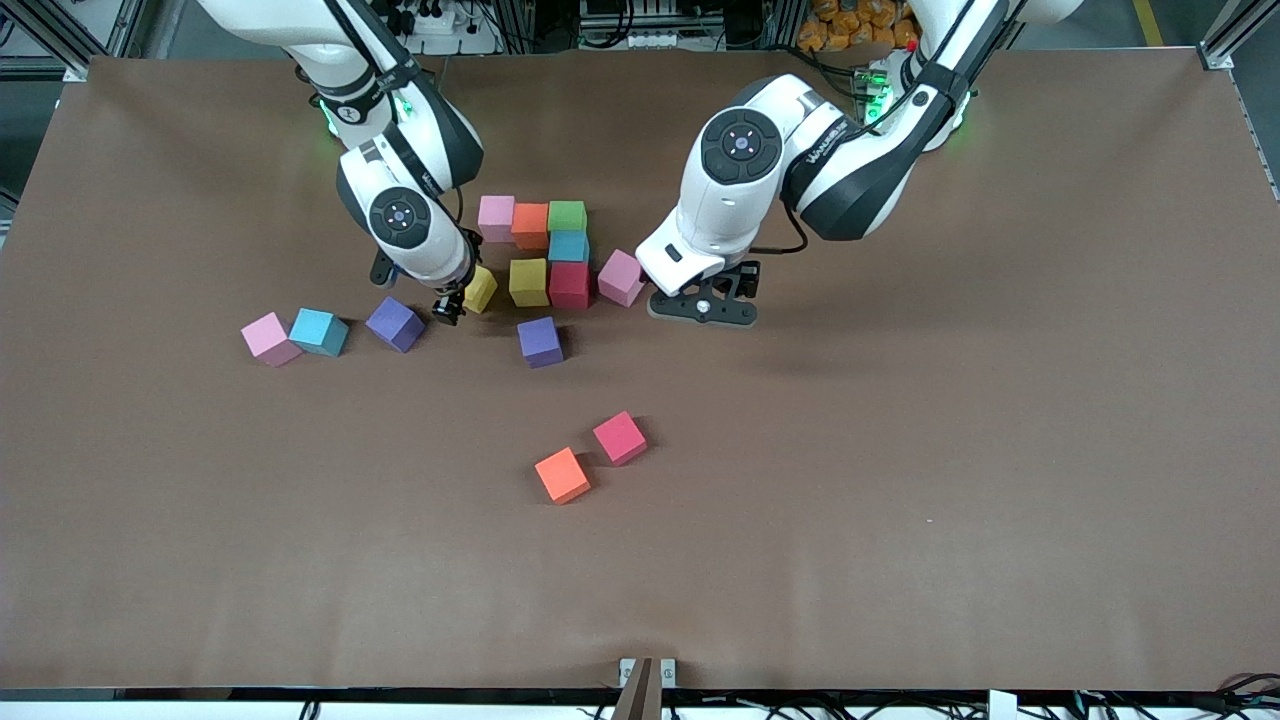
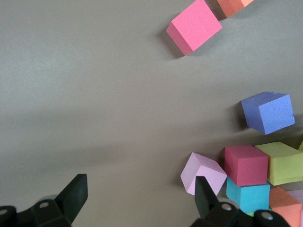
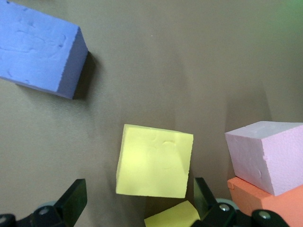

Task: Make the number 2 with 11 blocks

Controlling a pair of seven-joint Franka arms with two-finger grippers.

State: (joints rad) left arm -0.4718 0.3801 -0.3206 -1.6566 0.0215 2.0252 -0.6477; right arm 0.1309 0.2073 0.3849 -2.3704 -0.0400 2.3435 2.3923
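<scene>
Six blocks touch in a cluster: pale pink (image 1: 496, 217), orange (image 1: 530, 225) and green (image 1: 566, 216) in a row, light blue (image 1: 568, 246) nearer the camera, then yellow (image 1: 528, 282) and crimson (image 1: 569, 285). My right gripper (image 1: 450, 305) (image 3: 137, 203) is open and low beside a tilted yellow block (image 1: 480, 289) (image 3: 154, 161), which lies just ahead of its fingertips. My left gripper (image 1: 700, 305) (image 2: 139, 194) is open over bare table. Its fingers (image 2: 203, 191) are much higher than a tilted pale pink block (image 1: 621, 277) (image 2: 203, 172).
Loose blocks: purple (image 1: 540, 341) nearer the camera than the cluster; purple (image 1: 394, 323), light blue (image 1: 319, 331) and pale pink (image 1: 270, 338) toward the right arm's end. An orange cube (image 1: 562, 474) and a hot-pink cube (image 1: 619, 437) lie nearer the camera.
</scene>
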